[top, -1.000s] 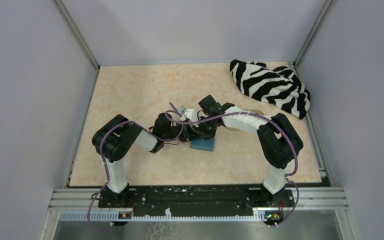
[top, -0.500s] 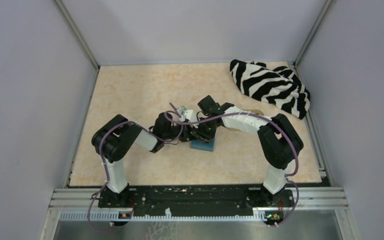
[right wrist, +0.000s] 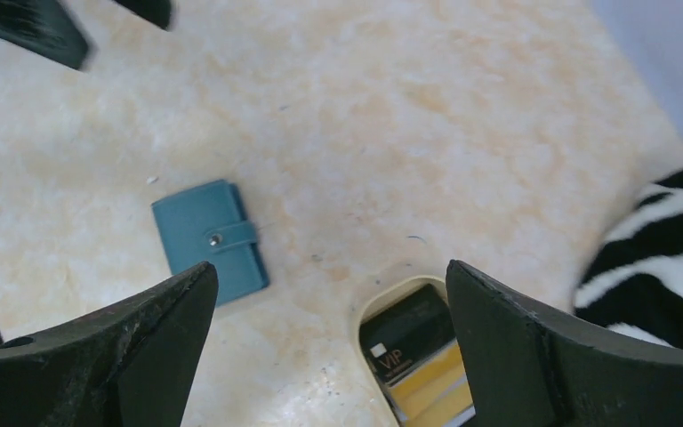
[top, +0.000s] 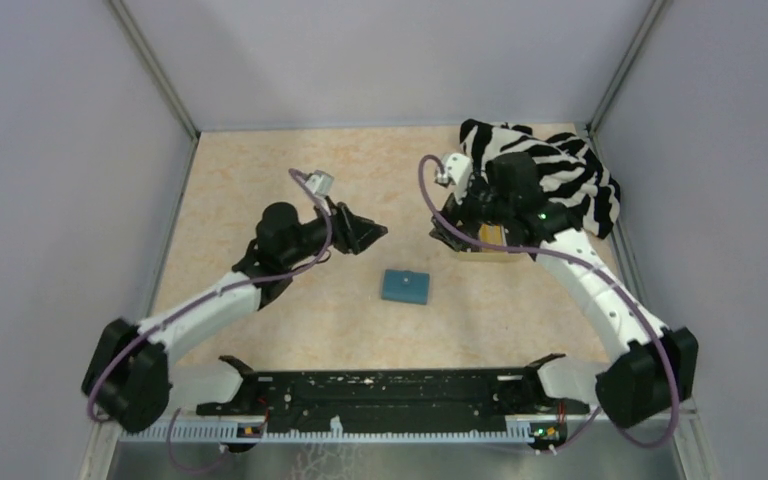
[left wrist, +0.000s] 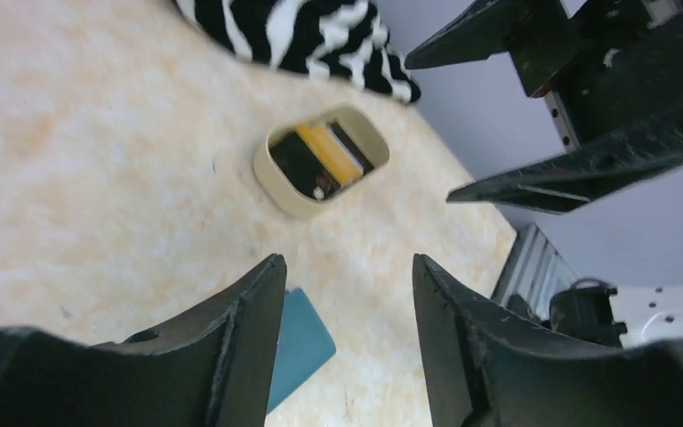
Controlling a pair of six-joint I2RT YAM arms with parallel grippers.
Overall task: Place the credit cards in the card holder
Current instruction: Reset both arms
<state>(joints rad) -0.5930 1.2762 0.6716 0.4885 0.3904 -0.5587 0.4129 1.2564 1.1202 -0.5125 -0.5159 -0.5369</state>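
Small teal-blue card holder (top: 405, 287) lies flat on the beige worktop (top: 260, 180), strap snapped shut, nothing touching it. Left gripper (left wrist: 347, 267) hangs above the worktop to its left, fingers spread, empty. Right gripper (right wrist: 329, 269), fingers spread wide, hovers above the tan oval tray (right wrist: 387, 300), which holds the black and orange-gold credit cards (right wrist: 413, 351). Judged: holder just closed; both empty hands are drawing back from it

Card holder (left wrist: 301, 342) partly behind left hand (left wrist: 347, 263)

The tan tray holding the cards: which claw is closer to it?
Right. The right gripper hangs right by the tray's left edge; the left gripper is farther off, toward the table's left side.
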